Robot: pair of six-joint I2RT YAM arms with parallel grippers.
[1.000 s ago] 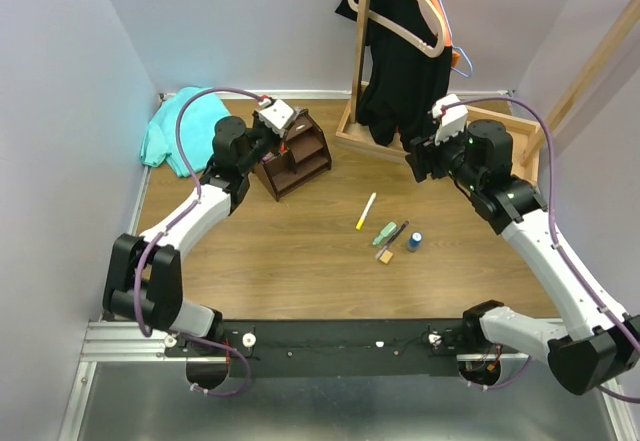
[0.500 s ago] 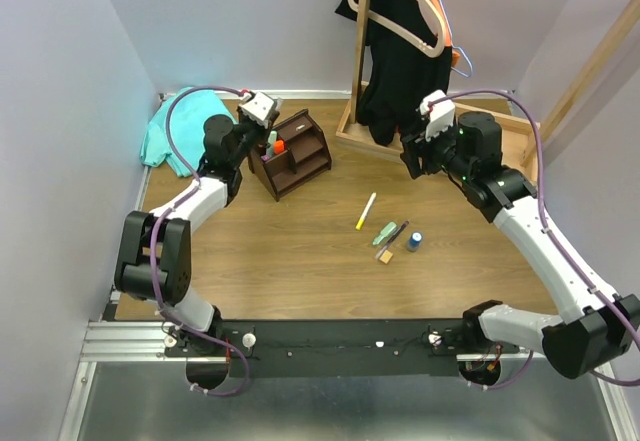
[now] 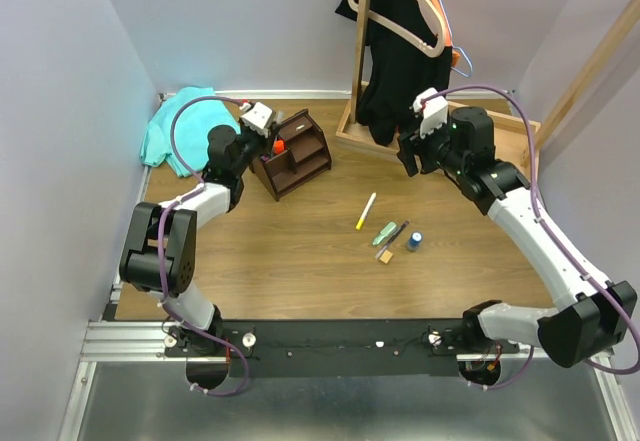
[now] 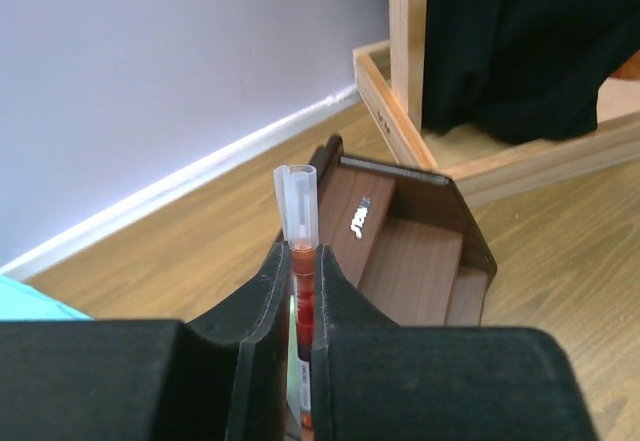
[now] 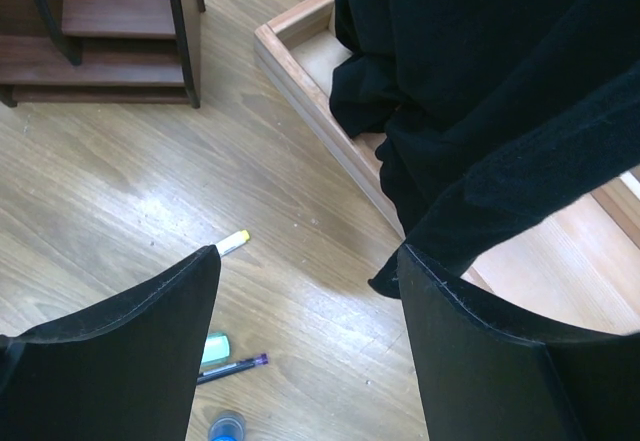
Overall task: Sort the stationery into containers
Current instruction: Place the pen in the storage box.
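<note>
Sorting is partly done. Far left: a teal cloth (image 3: 175, 126) lies bunched in the corner against the wall, and I judge it no part of the job.

Just right of it, the left gripper (image 4: 302, 261) sits at the left end of the dark organizer (image 3: 300, 156). Its fingers stand close on either side of the orange marker (image 4: 303, 286), which is upright, clear cap up. I cannot tell whether the pads are pinching the marker or have slackened off it. The overhead view shows orange at the organizer's left compartment, so I judge the marker in its slot, or all but in.

Middle of the table (image 3: 300, 261), near of the organizer and well apart from it, these lie unsorted:
- the yellow marker (image 3: 366, 210), lying alone
- the pale green marker (image 3: 384, 232), just beside the dark pen (image 3: 397, 233)
- the tan block (image 3: 383, 255), near of those two
- the blue cylinder (image 3: 414, 240), at the right

No pink marker is found in any view. Judgement: several items placed or nearly placed, five left.

Right: the right gripper (image 5: 305, 261) is spread wide and holds nothing. It hovers above the table beside the rim of the light tray base (image 3: 350, 141), with the black garment (image 3: 400, 71) close to its right finger.

Room:
- The left arm is folded close to the wall and cloth, so its free way out is up and toward the near right.
- Bare wood lies between the organizer and the loose items.
- Pen and green marker lie tight together, so picking one may nudge the other.
- The right arm has the tray rim and garment on its far side, and the open path runs near-left to the cluster.
</note>
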